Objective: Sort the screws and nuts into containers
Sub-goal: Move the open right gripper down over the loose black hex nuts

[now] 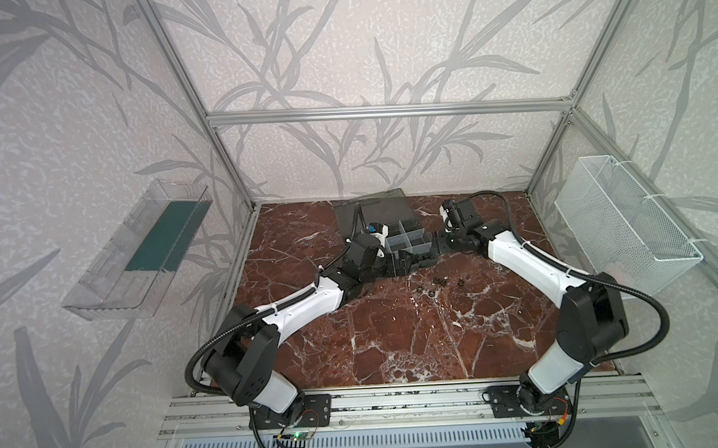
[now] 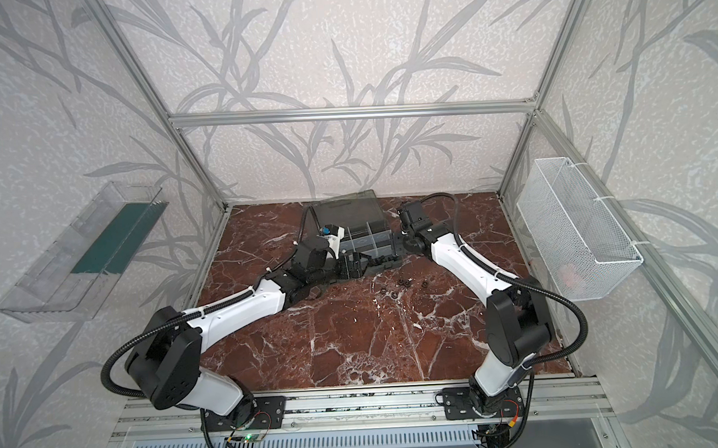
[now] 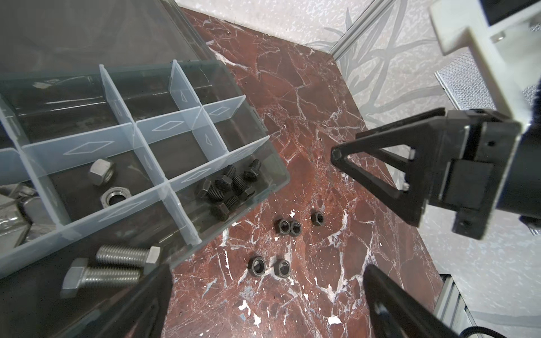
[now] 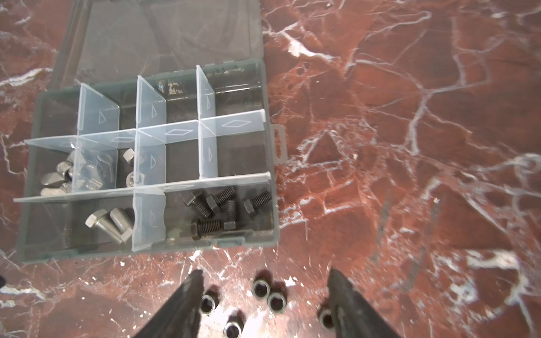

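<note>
The dark grey organizer case [image 4: 272,152] lies open on the marble table, and its compartments [image 1: 406,239] have whitish dividers. Black screws [image 4: 222,210] fill one front corner compartment, with silver bolts [image 4: 111,224] beside them. Silver hex nuts [image 3: 102,172] and wing nuts [image 4: 58,178] sit in the row behind. Several black nuts [image 1: 439,282] lie loose on the table before the case. My right gripper [image 4: 265,275] hovers open and empty over them by the case's right front corner. My left gripper [image 3: 263,292] is open and empty over the case's front edge, with the loose nuts [image 3: 269,267] beyond it.
The smoky lid [image 1: 369,212] lies flat behind the case. A white wire basket [image 1: 623,222] hangs on the right wall and a clear tray [image 1: 142,251] on the left. The two grippers [image 1: 429,255] stand close together at the case's front.
</note>
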Available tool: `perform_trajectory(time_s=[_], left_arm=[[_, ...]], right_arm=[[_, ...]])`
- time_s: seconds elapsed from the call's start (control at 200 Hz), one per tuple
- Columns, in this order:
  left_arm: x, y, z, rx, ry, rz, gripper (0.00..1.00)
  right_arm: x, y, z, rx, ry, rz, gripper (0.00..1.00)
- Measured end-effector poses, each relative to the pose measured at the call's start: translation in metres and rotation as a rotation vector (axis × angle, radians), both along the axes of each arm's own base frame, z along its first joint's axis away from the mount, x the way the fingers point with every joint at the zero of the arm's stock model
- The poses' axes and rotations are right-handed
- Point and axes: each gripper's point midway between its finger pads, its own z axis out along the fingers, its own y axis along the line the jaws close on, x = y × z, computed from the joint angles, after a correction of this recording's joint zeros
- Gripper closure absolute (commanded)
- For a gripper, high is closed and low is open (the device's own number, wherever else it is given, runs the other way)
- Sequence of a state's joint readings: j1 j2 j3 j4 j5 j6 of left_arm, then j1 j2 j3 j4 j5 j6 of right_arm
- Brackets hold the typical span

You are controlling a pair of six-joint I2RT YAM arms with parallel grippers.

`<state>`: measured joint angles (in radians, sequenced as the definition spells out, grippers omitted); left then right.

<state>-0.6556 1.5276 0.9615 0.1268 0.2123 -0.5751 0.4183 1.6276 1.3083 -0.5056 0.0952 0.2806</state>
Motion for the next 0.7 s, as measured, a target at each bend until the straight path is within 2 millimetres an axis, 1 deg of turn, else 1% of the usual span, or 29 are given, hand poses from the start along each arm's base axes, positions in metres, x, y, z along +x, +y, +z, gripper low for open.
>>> perform_trajectory(time_s=[0.05,0.1,0.33,0.45,0.54,0.66,0.7], left_arm=[[-0.004,-0.006,0.002,0.001,-0.006,-0.018,0.01],[-0.009,-0.012,0.002,0.004,-0.012,-0.040,0.01],[-0.029,-0.032,0.003,-0.001,-0.013,-0.116,0.01],[-0.036,-0.040,0.002,-0.007,-0.007,-0.139,0.01],[-0.040,-0.044,-0.002,-0.002,0.000,-0.151,0.01],[-0.044,-0.048,-0.005,0.003,0.005,-0.165,0.01],[-0.045,-0.049,-0.005,0.003,0.004,-0.167,0.01]], right_arm=[[-0.006,-0.008,-0.002,-0.014,0.002,-0.012,0.10],[-0.012,-0.018,-0.009,-0.034,0.016,-0.023,0.00],[-0.047,-0.073,-0.056,-0.110,0.158,-0.111,0.01],[-0.064,-0.090,-0.076,-0.106,0.230,-0.138,0.01],[-0.073,-0.095,-0.085,-0.111,0.275,-0.141,0.01],[-0.077,-0.091,-0.096,-0.105,0.318,-0.118,0.00],[-0.078,-0.090,-0.102,-0.103,0.339,-0.112,0.02]])
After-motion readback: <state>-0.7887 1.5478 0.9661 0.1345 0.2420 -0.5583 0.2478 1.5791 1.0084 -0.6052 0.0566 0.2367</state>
